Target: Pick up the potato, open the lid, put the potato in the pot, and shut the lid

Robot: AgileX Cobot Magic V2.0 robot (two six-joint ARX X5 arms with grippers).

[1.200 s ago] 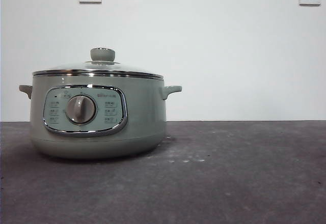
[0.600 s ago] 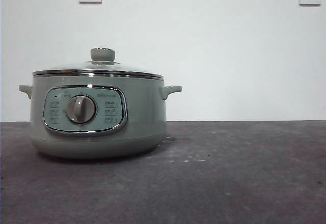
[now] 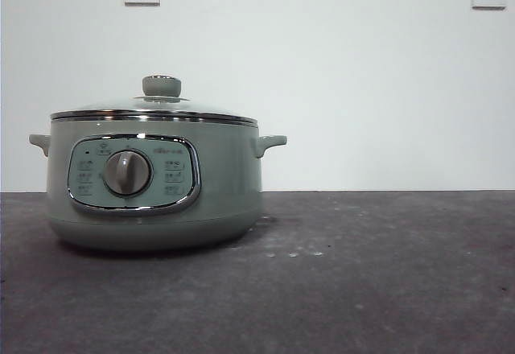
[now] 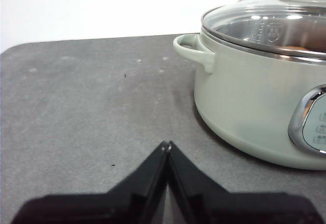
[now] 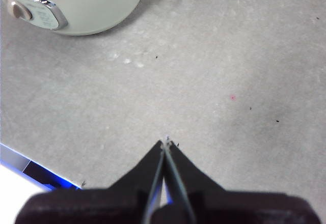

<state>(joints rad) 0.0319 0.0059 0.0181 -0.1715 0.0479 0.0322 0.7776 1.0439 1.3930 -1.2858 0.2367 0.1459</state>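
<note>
Pot is standing upright on the table, panel w/ dial facing the front cam, handles sticking out to either side. Lid is seated flat on the rim, knob pointing straight up, so it's already closed. Potato is being glimpsed only as an orange-brown patch thru the glass in the left wrist view, inside the pot; its long axis can't be told from that sliver.

Judged from this, all steps look done; what's left is prob just keeping both arms clear. That is best done by keeping them away from the handle and knob so the lid isn't nudged off-centre, and by checking that the steel rim is sitting even all round.

Left gripper is hovering low over bare table, just beside the pot's handle side, jaws pressed together, nothing held. Right gripper is hanging higher over open table, well apart from the pot, jaws likewise closed and empty. Neither arm is showing in the front view.
</note>
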